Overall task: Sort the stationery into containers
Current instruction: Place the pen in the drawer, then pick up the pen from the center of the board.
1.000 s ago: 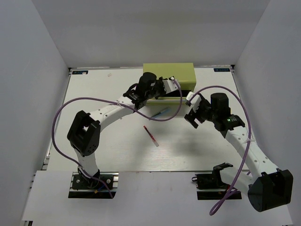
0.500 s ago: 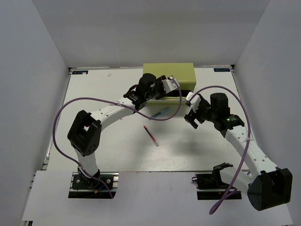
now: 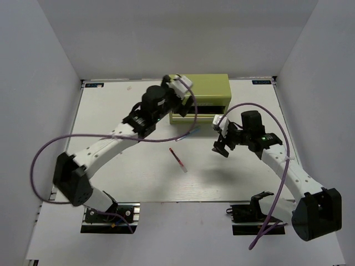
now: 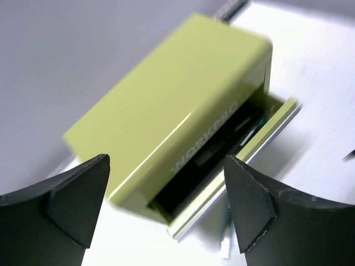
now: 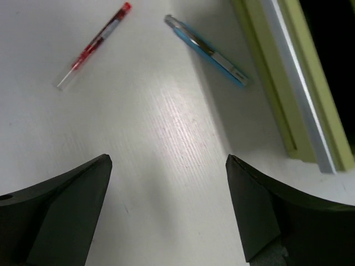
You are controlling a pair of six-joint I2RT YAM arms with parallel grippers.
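Left wrist: chest (image 4: 177,88) front reads WORKPRO (drawer (image 4: 239,162) open).

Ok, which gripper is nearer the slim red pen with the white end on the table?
Right. The right gripper hovers open just right of the red pen; the left gripper is off at the boxy yellow-green metal chest, farther away.
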